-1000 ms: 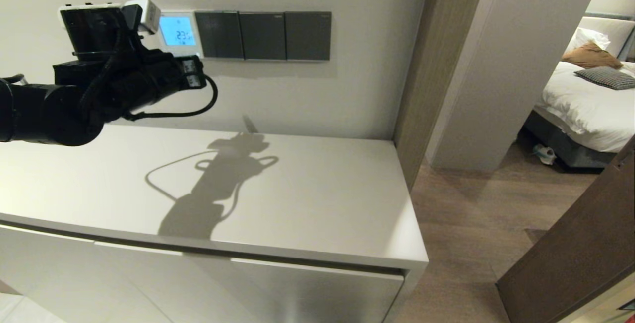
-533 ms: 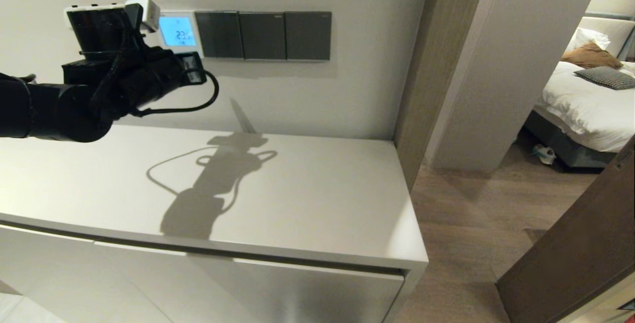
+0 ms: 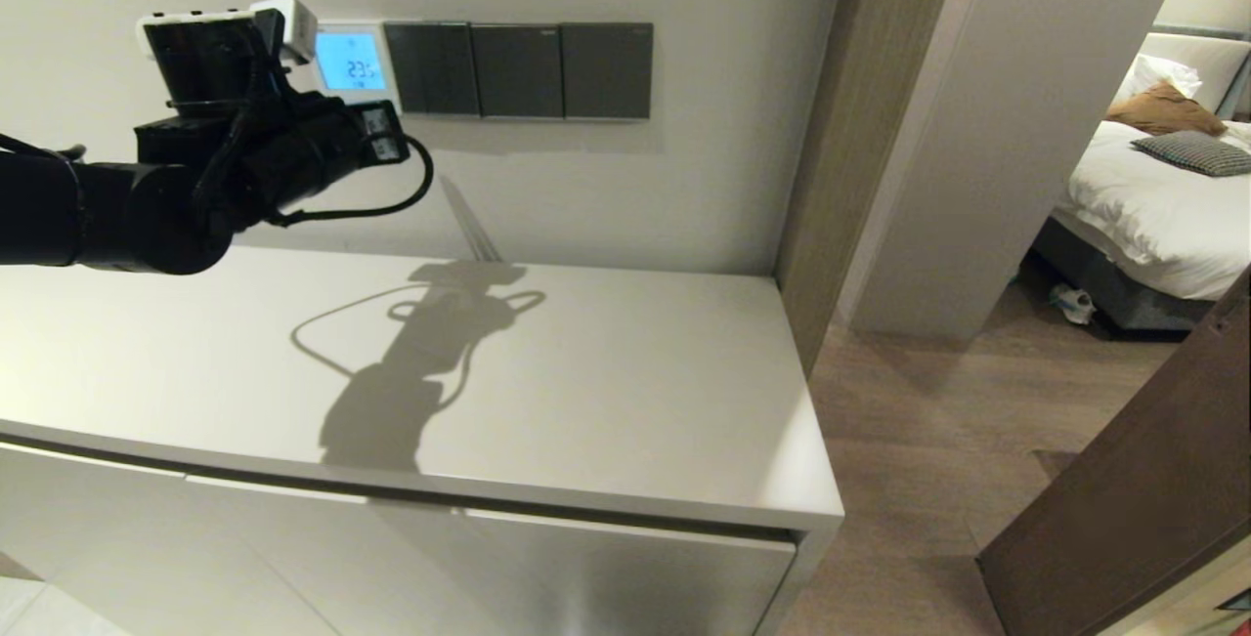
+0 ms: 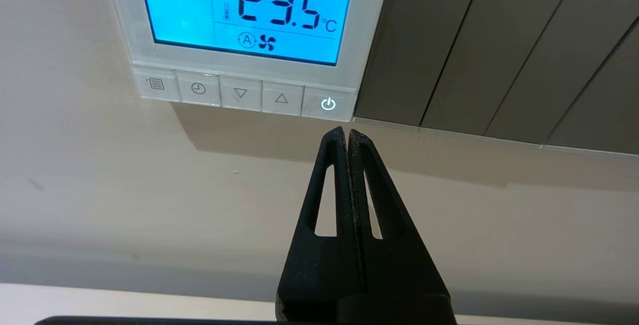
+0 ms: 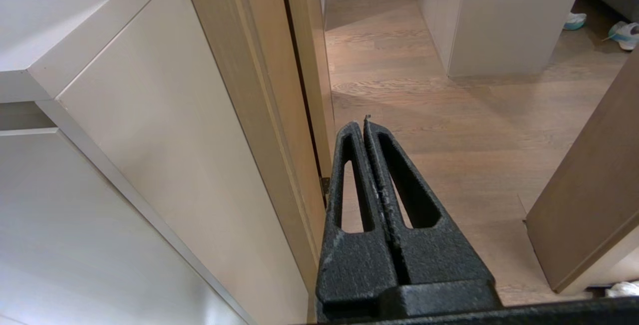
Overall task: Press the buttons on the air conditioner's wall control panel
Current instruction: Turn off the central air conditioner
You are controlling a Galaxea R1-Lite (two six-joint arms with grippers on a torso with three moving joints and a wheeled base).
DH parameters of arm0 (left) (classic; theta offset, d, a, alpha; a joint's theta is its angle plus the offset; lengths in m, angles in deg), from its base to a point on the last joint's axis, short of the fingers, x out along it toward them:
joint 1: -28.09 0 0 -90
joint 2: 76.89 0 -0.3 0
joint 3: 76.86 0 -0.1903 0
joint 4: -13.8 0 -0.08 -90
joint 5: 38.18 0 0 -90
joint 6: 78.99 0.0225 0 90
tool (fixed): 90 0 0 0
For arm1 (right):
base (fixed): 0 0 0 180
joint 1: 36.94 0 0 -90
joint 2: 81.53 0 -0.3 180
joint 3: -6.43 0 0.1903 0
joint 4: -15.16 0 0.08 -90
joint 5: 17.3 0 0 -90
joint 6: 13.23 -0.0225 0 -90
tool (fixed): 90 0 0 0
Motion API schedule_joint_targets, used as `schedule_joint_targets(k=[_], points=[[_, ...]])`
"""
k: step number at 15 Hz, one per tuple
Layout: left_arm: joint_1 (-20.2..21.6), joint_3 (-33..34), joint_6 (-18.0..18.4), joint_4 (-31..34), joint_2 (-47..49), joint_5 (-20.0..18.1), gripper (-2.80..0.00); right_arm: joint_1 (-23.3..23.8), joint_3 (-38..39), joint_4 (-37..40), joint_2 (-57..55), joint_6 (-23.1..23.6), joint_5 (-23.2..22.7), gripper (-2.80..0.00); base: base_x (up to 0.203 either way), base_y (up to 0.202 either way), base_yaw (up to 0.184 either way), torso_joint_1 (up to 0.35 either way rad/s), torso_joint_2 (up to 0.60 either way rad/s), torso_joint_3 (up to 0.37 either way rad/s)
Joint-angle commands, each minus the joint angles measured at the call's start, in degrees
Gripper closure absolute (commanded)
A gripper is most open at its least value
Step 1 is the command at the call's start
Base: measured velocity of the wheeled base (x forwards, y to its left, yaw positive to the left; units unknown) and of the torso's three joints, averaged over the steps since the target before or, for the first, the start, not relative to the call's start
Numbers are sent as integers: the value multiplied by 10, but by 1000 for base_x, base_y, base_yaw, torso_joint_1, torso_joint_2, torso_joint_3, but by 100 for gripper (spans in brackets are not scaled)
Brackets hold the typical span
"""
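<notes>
The white air conditioner control panel [image 3: 350,62] hangs on the wall above the cabinet, its blue display reading 23.5 °C [image 4: 247,10]. Under the display is a row of buttons: menu [image 4: 156,84], clock [image 4: 198,88], down [image 4: 240,93], up [image 4: 281,98] and a lit power button [image 4: 328,104]. My left arm [image 3: 244,157] reaches toward the panel. My left gripper [image 4: 345,133] is shut and empty, its tips just below the power button; I cannot tell whether they touch the wall. My right gripper [image 5: 360,124] is shut and empty, parked low beside the cabinet over the wooden floor.
Three dark switch plates [image 3: 518,69] sit directly right of the panel. A white cabinet top [image 3: 586,372] lies under my left arm. To the right are a wooden door frame [image 3: 831,128], an open brown door [image 3: 1124,480] and a bed [image 3: 1153,187] beyond.
My left arm has moved a little right toward the wall. Its shadow on the wall has grown longer. The gripper stays shut.
</notes>
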Motion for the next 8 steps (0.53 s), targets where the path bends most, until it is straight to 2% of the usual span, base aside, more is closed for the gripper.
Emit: schedule_joint_targets(k=[1, 8], points=[[0, -4, -2, -4, 6, 1, 0, 0, 1, 0, -1, 0, 0, 0, 0, 0, 0, 0, 0, 0], [4, -21, -8, -1, 17, 3, 0, 0, 1, 0, -1, 0, 0, 0, 0, 0, 0, 0, 0, 0]])
